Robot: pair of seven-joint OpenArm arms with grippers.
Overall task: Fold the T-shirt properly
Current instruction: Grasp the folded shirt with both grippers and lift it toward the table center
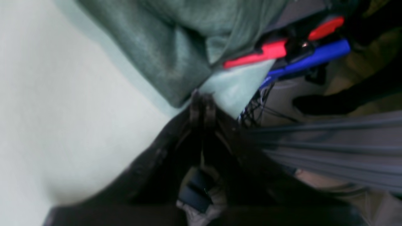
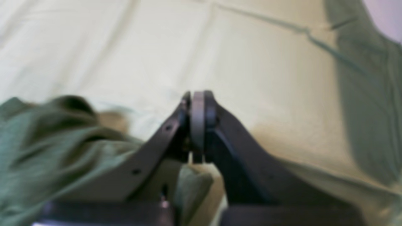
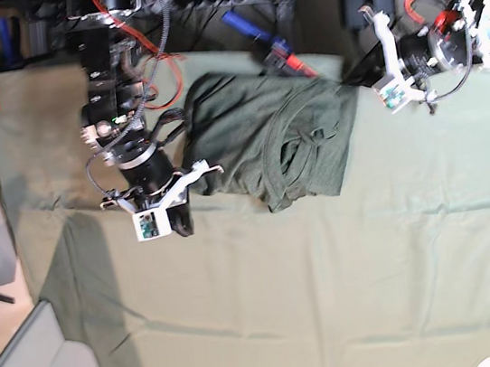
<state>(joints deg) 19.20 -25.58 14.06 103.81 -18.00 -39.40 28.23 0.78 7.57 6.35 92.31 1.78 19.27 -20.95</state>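
Dark olive T-shirt [image 3: 266, 139] bunched and wrinkled at the far middle of the pale green tablecloth [image 3: 333, 290], folded over on itself, collar opening turned toward the right side of the heap. Much darker than the cloth under it.

Right gripper [image 2: 197, 103] on the left side of the base view, at the left edge of the shirt; jaws pressed fully together, tips meeting with no gap. Nothing seen between the tips in the wrist view; crumpled shirt fabric lying just to the left of and below the fingers [image 2: 163, 138], bare tablecloth ahead. Contact with the fabric not clear from the blur.

Left gripper [image 1: 201, 105] on the right side of the base view, near the far right corner of the shirt; jaws likewise closed tight. Tips right at the edge of a shirt fold in the wrist view, beside a strip of lighter tablecloth; no cloth seen pinched between them, but the picture too blurred to be sure.

Red and blue clamps [image 1: 273, 51] at the far table edge, just beyond the shirt. Tangle of cables [image 3: 157, 13] and dark gear behind the far edge.
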